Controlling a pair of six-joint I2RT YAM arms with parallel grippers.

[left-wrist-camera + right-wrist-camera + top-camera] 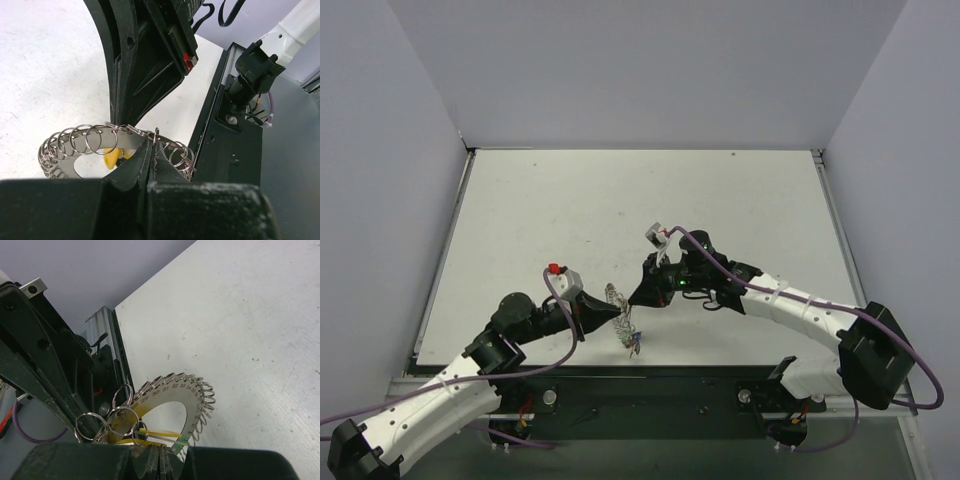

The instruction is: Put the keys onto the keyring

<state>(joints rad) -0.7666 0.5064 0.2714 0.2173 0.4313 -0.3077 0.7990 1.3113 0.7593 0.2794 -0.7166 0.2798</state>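
The keyring, a flat silvery disc with small split rings round its rim, is held on edge well above the table. My left gripper is shut on its rim, also seen from above. From the other side, my right gripper is shut right at the ring's near edge. A yellow key sits at its fingertips and looks pinched there. The same yellow key shows through the ring's open centre. More keys dangle below the ring.
The white table is edged by a metal rail on the left. The black base plate lies just past the near edge, under the ring. Purple cables loop over both arms.
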